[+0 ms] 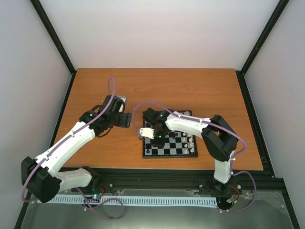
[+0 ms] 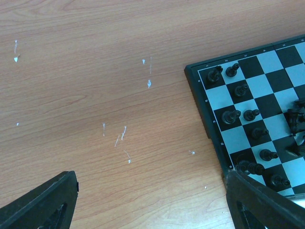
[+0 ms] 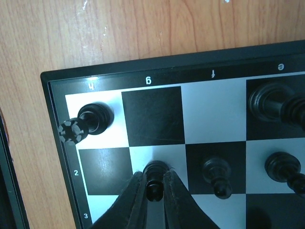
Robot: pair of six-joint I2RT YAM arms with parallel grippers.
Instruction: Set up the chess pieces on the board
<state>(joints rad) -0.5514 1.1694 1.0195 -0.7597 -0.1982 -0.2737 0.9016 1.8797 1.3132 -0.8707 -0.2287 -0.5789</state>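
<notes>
Black pawn [image 3: 155,167] stands on a light square in the board's [image 3: 47,81] second row, one file in from the corner. It is pinched btwn the R gripper [image 3: 153,177] fingers, which are nearly closed on its head. Some of the other black chess pieces sit in the two rows along that edge. The white pieces [image 1: 189,141] are at the opposite side.

Risks, as I judge them:
- If the fingers part unevenly, or lift before fully letting go, the pawn prob. tips or drags off its square. It's tiny vs. the fingers.
- Pawn looks a bit toward the near edge of its square. Can't tell if it's seated flat, since the fingers hide the base.
- Any sideways drift on the way up could clip the neighbour pawn [image 3: 215,174], just beside on the next file.
- The black rook [image 3: 93,119] in the corner is a little further off, so less exposed.

Around: L gripper [image 2: 150,176] hangs over bare wooden table [image 2: 95,71] just off the board's edge, jaws wide apart, holding nothing. It's well apart from the R arm and not in the way. The board's raised rim and the crowded back rows are the only real obstacles, so a straight vertical exit looks safest.
</notes>
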